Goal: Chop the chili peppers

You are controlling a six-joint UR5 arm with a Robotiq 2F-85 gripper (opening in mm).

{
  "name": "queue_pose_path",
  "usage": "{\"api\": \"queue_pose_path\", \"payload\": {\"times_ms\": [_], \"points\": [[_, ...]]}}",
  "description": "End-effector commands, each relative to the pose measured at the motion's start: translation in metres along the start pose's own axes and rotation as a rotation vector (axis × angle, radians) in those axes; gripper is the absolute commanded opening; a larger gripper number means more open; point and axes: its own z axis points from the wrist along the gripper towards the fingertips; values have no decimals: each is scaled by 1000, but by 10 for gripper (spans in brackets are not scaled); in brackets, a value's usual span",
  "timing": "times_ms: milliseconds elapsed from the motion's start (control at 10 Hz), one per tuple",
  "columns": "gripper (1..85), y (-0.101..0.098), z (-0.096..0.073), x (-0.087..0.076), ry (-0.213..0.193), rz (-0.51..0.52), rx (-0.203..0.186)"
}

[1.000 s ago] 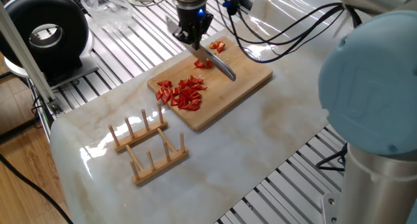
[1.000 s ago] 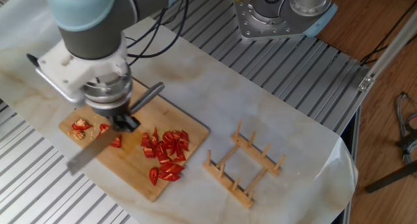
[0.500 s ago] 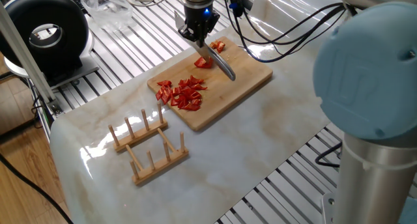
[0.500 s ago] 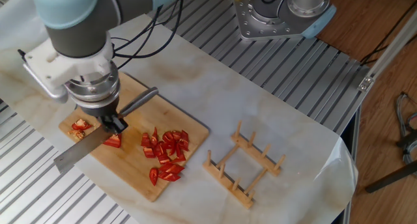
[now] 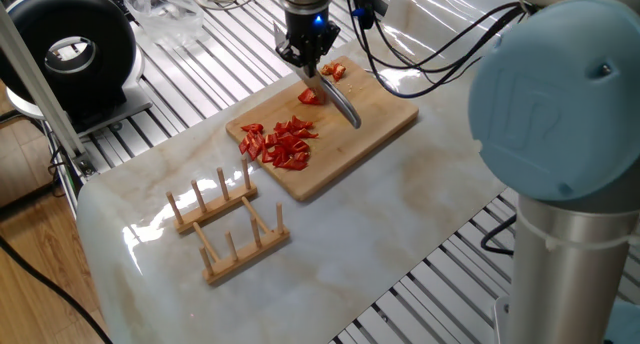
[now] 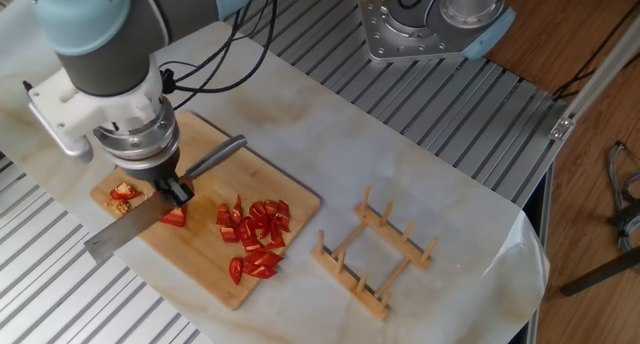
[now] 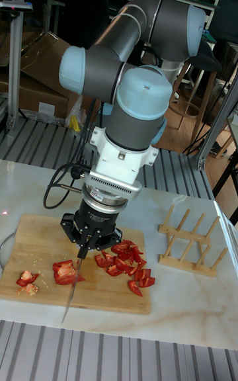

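Observation:
The chili peppers lie cut on a bamboo cutting board (image 5: pixel 380 124) (image 6: pixel 210 274) (image 7: pixel 33 239). A heap of red bits (image 5: pixel 285 142) (image 6: pixel 255 234) (image 7: pixel 125 262) covers one end, a bigger chunk (image 5: pixel 312 97) (image 6: pixel 174 218) (image 7: pixel 65 272) lies mid-board, and small scraps (image 5: pixel 334 71) (image 6: pixel 123 193) (image 7: pixel 28 278) lie at the other end. My gripper (image 5: pixel 309 64) (image 6: pixel 172 191) (image 7: pixel 88 242) is shut on a knife (image 5: pixel 338 102) (image 6: pixel 125 234) (image 7: pixel 71 292). The blade is over the bigger chunk.
A wooden dish rack (image 5: pixel 225 224) (image 6: pixel 375 259) (image 7: pixel 188 239) stands on the marble top beside the board. A black round device (image 5: pixel 70 49) sits off the table's far corner. Cables (image 5: pixel 420 44) trail behind the arm.
The gripper with the knife has shifted slightly toward the scrap end of the board. The blade now is over the bigger chunk. The pepper bits have not moved.

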Motion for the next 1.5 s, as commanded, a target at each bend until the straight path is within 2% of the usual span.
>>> {"api": "queue_pose_path", "payload": {"times_ms": [0, 200, 300, 400, 600, 1100, 1400], "points": [[13, -2, 1, 9, 35, 24, -8], [13, -4, 0, 14, 41, 24, -7], [13, -4, 3, 14, 42, 22, -22], [13, -1, 7, 15, 43, 17, -55], [13, -1, 9, 16, 40, 1, -73], [13, -4, 11, 15, 34, -35, -60], [13, -4, 16, 12, 24, -47, -68]]}}
